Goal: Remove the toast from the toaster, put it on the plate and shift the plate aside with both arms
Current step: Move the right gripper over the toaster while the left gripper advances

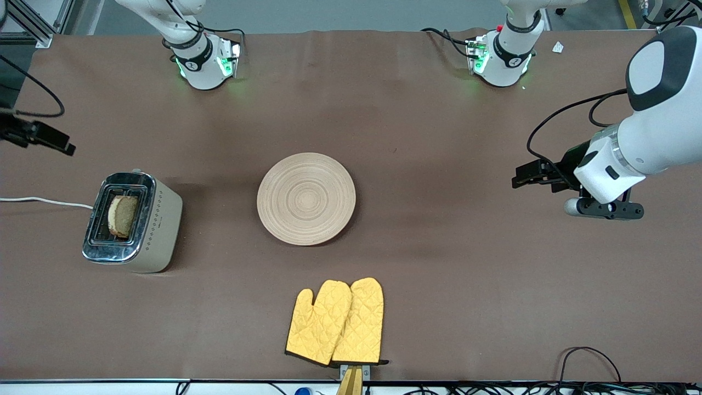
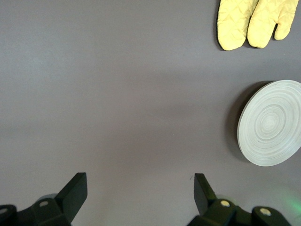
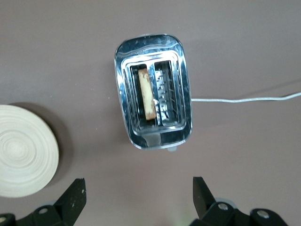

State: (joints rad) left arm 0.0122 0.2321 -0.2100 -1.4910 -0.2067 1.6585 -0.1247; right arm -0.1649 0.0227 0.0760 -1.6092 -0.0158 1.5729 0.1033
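Both grippers, right gripper (image 3: 136, 200) and left gripper (image 2: 140, 197), gape wide, empty; the speckled brown toast (image 3: 146, 96) stands well up out of the chrome-topped cream toaster (image 3: 153, 110), but a shallow pinch could slip.

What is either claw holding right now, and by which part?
Nothing is held. The left claw is open over bare table, and the right claw is open above the toaster. The toast sits in its slot.

No legible txt or labels anywhere.

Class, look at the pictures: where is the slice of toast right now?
The toast stands in one slot of the toaster, toward the right arm's end of the table, beside the bare plate.
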